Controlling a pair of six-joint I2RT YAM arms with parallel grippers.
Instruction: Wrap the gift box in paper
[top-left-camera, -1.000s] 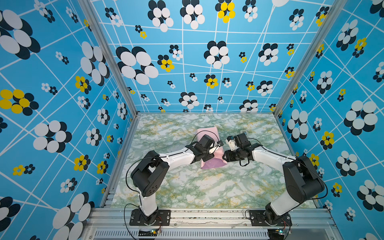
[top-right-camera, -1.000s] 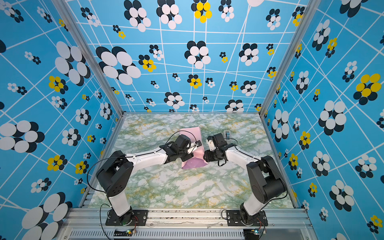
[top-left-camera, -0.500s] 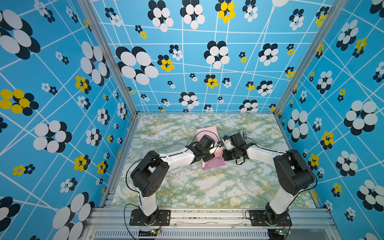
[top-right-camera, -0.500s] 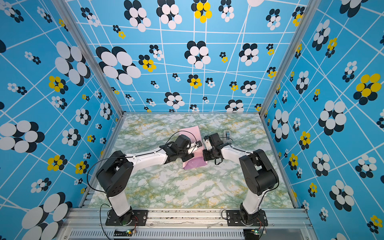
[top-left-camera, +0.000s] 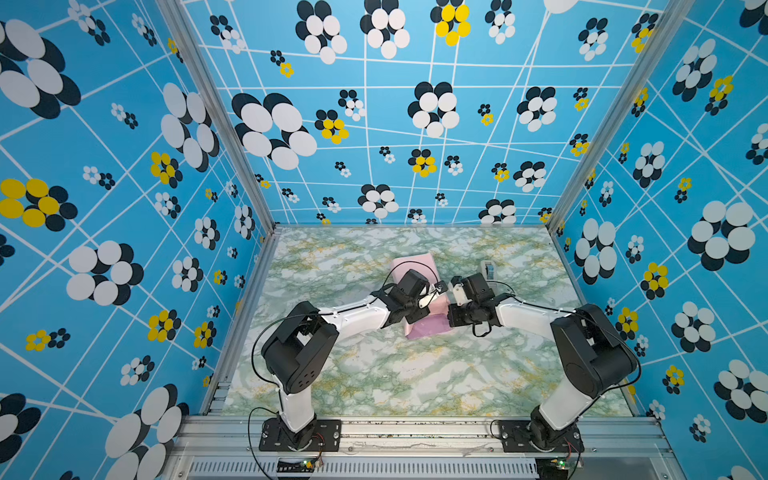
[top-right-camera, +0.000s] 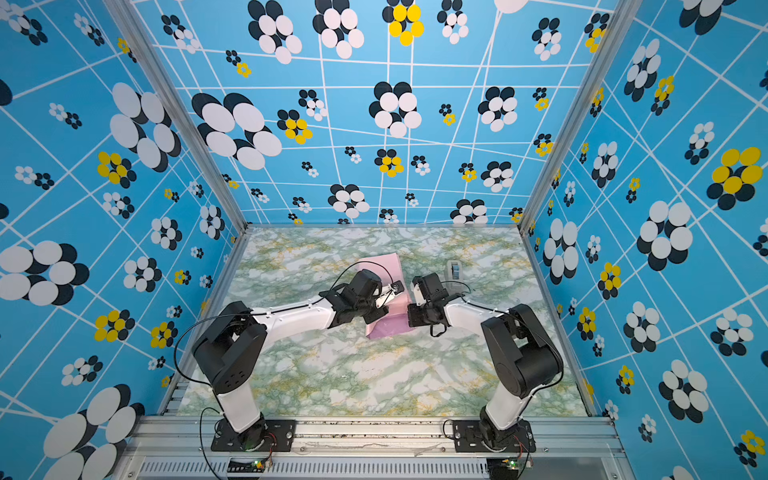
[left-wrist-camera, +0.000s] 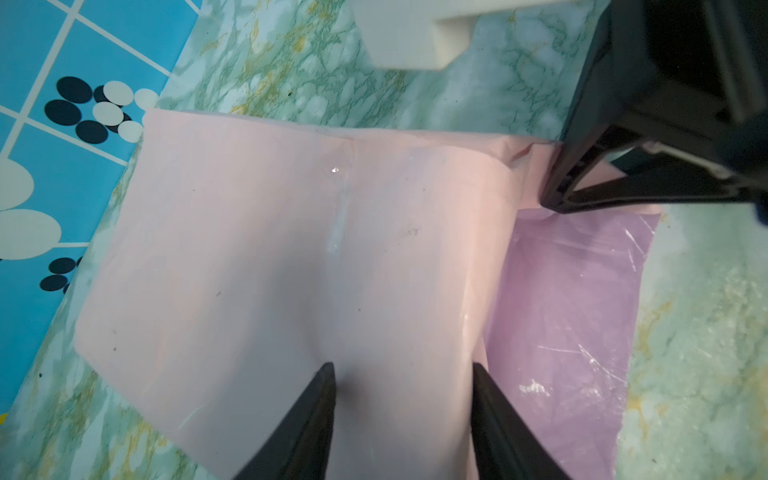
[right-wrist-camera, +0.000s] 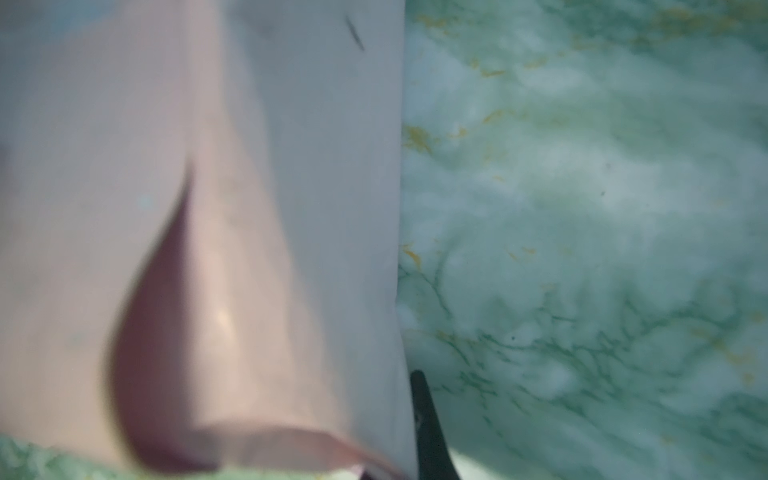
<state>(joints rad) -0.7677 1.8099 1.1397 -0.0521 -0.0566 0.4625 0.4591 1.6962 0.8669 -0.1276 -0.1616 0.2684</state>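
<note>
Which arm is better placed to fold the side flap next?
Probably right: the right hand is shut on the paper at its side fold; the left hand holds the wrapped box between its fingers.

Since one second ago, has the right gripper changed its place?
Yes. The right gripper has come down, closer to the table.
</note>
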